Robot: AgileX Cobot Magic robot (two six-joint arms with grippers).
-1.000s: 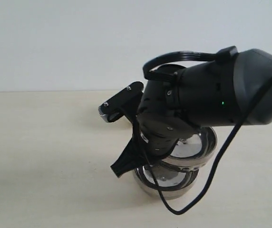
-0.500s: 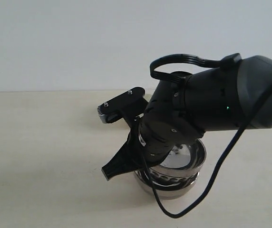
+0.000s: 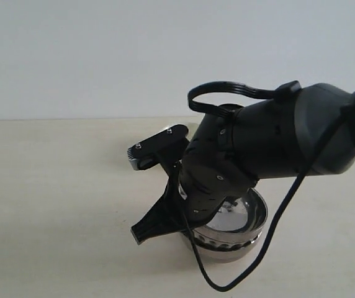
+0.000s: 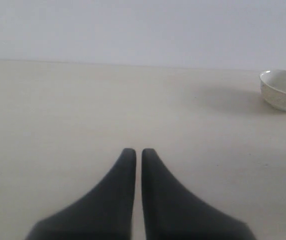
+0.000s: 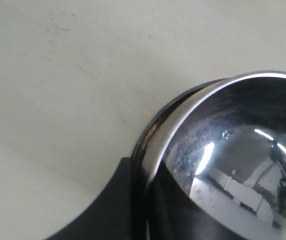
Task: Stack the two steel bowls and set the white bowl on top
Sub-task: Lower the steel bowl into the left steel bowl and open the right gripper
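1. Between the fingers of the right gripper sits the rim of the upper steel bowl. One finger lies inside the bowl and the other outside, and they are clamped tight on the rim.
2. Just beyond the outer finger, the darker rim of the lower steel bowl shows. The upper bowl is nested in it a little off-centre, so a thin crescent of the lower rim is uncovered.
3. Whether the outer finger also touches the lower bowl cannot be told.
4. Below the right gripper, the stacked bowls rest on the pale table. In the exterior view the right arm hides much of them, and a black cable hangs in a loop past the stack.
5. The left gripper is closed to a thin slit and holds nothing; it is held well above the table.
6. Ahead of the left gripper and off to one side, well apart from its fingers, the white bowl stands upright on the table with a soft shadow beside it.
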